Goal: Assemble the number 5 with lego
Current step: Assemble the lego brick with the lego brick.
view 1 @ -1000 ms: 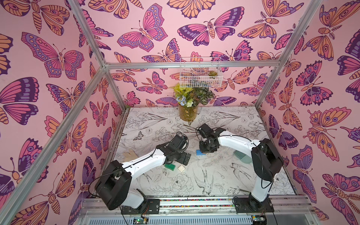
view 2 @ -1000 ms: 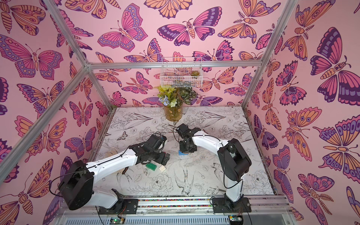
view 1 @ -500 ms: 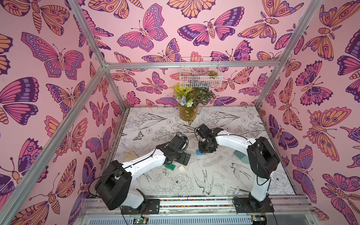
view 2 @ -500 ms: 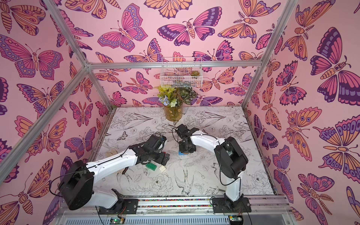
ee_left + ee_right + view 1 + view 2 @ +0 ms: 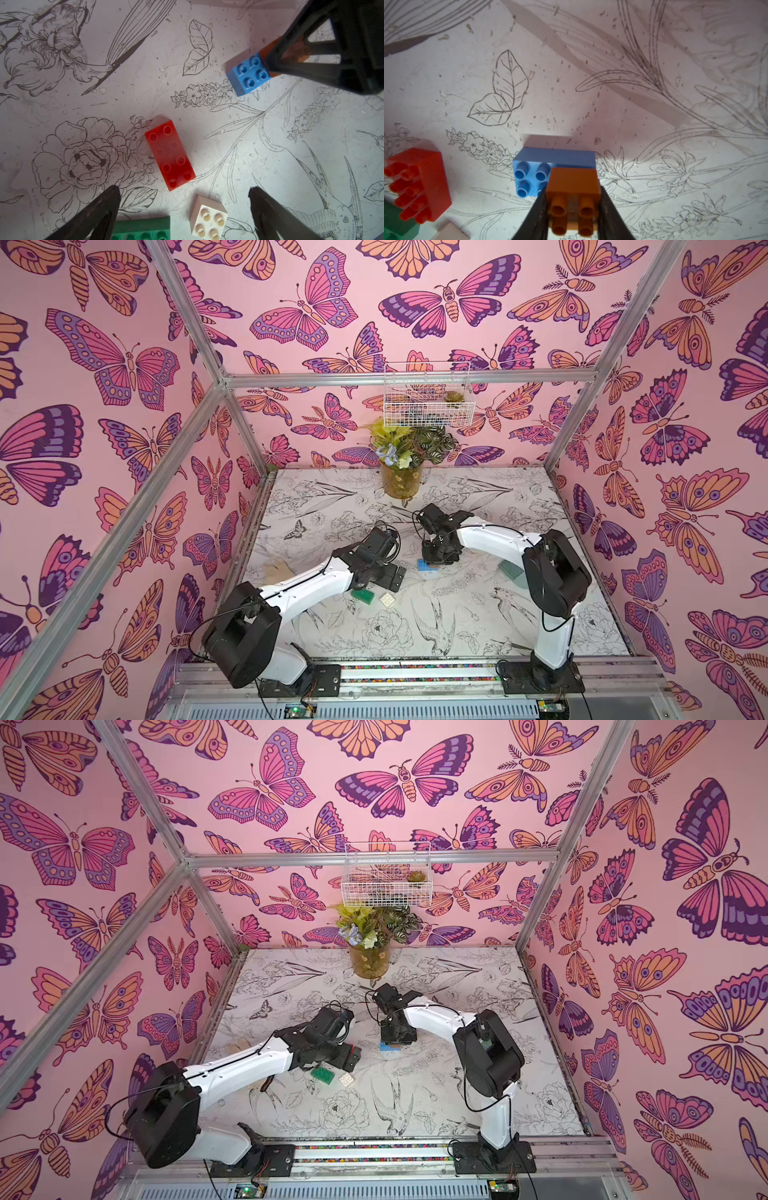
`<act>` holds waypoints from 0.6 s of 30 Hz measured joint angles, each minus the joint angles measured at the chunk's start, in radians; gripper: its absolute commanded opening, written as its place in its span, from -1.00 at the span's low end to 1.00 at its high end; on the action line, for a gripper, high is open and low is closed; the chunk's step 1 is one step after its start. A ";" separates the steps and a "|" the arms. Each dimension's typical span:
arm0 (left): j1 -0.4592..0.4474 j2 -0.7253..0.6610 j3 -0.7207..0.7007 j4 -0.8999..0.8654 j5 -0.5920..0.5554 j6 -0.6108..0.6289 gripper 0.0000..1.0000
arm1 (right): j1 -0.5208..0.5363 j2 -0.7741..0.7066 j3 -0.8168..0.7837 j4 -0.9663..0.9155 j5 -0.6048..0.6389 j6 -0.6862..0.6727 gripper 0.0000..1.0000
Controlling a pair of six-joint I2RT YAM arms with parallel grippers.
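Observation:
My right gripper (image 5: 573,207) is shut on the orange-brown square brick (image 5: 573,182). That brick sits on one half of the blue oblong brick (image 5: 533,166), whose other four studs are bare. The blue brick (image 5: 424,565) lies mid-table in both top views. My left gripper (image 5: 185,192) hangs open above the table, and the red oblong brick (image 5: 170,154) lies flat just beyond its fingertips. Between its fingers lie the white square brick (image 5: 208,217) and an end of the green brick (image 5: 143,228). In a top view the green brick (image 5: 323,1075) and white brick (image 5: 346,1080) lie side by side, and the red one is hidden.
A vase of flowers (image 5: 401,481) stands at the table's back, with a wire basket (image 5: 428,400) on the wall above it. A ridged greenish piece (image 5: 511,572) lies by the right arm. A tan shape (image 5: 276,570) lies near the left wall.
The right arm's elbow has shifted slightly while its gripper stays on the orange-brown brick at the blue brick. The left arm has not moved.

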 measured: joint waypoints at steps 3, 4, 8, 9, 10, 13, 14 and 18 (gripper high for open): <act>0.000 0.000 -0.002 0.001 0.000 0.000 1.00 | 0.000 0.005 0.006 -0.005 0.001 0.006 -0.68; 0.000 0.000 -0.005 0.002 0.000 0.000 1.00 | 0.000 0.007 0.010 -0.010 0.001 0.006 -0.69; 0.001 0.000 -0.013 0.001 0.000 0.000 1.00 | 0.000 0.019 0.025 -0.025 0.001 0.007 -0.69; 0.001 0.000 -0.015 0.001 0.000 0.000 1.00 | 0.000 0.023 0.030 -0.031 0.001 0.007 -0.69; 0.001 0.000 -0.016 0.001 0.000 0.000 1.00 | 0.000 0.026 0.034 -0.034 0.002 0.007 -0.69; 0.001 0.000 -0.020 0.003 -0.001 0.000 1.00 | 0.002 0.037 0.045 -0.045 0.005 0.007 -0.69; 0.001 0.000 -0.022 0.003 -0.001 0.000 1.00 | 0.002 0.038 0.048 -0.048 0.005 0.007 -0.69; 0.001 -0.005 -0.030 0.004 -0.002 0.000 1.00 | 0.003 0.039 0.048 -0.048 0.005 0.010 -0.66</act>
